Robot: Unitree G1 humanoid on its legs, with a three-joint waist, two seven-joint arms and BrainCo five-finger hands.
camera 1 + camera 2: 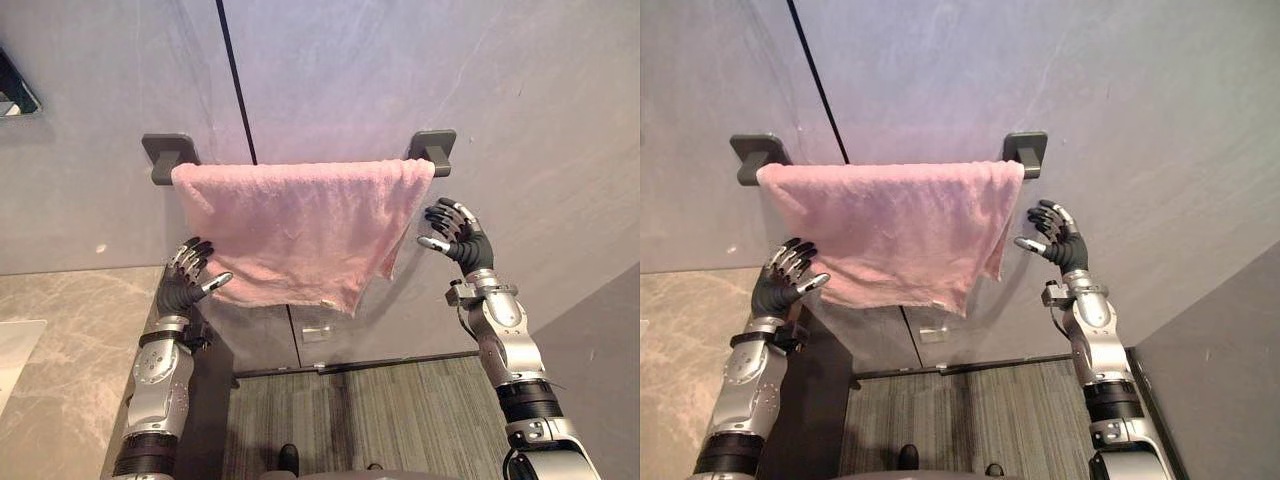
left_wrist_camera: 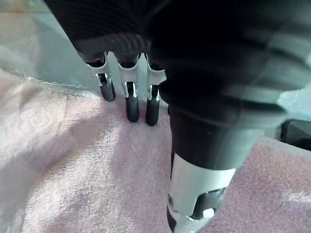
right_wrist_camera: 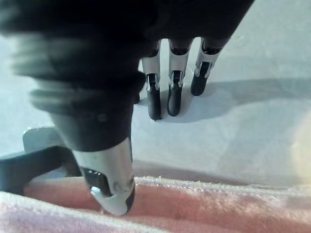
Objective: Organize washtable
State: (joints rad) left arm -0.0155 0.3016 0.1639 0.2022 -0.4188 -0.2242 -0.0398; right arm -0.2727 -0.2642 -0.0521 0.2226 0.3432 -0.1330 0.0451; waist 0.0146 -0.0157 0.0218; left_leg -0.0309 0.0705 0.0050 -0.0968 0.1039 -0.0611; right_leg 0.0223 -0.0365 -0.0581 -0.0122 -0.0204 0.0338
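A pink towel [image 1: 300, 235] hangs spread across a dark grey towel rail [image 1: 432, 148] fixed to a grey wall [image 1: 420, 60], its folded top edge running from one end bracket to the other and its lower hem sagging unevenly, longest near the middle and cut short at the right corner. The left robot hand [image 1: 185, 282] is raised beside the towel's lower left corner, palm turned toward the cloth, fingers [image 2: 132, 104] straight and slightly spread with nothing in their grasp; seen from its wrist, the dark tips hover close over the pink pile (whether they actually touch it cannot be told). The right robot hand [image 1: 456, 236] is held up just beside the towel's right edge, a little below the right bracket, also open, its fingers reaching toward the bare wall while its thumb [image 3: 114, 194] points sideways at the towel's right edge, well below the top fold. Neither hand grips the cloth. A thin black seam [image 1: 235, 80] runs down the wall behind the rail. At the lower left a beige marble table [image 1: 70, 340] meets the wall, its top level with the left forearm, and below the towel a striped grey-brown floor [image 1: 390, 410] stretches between the two arms.
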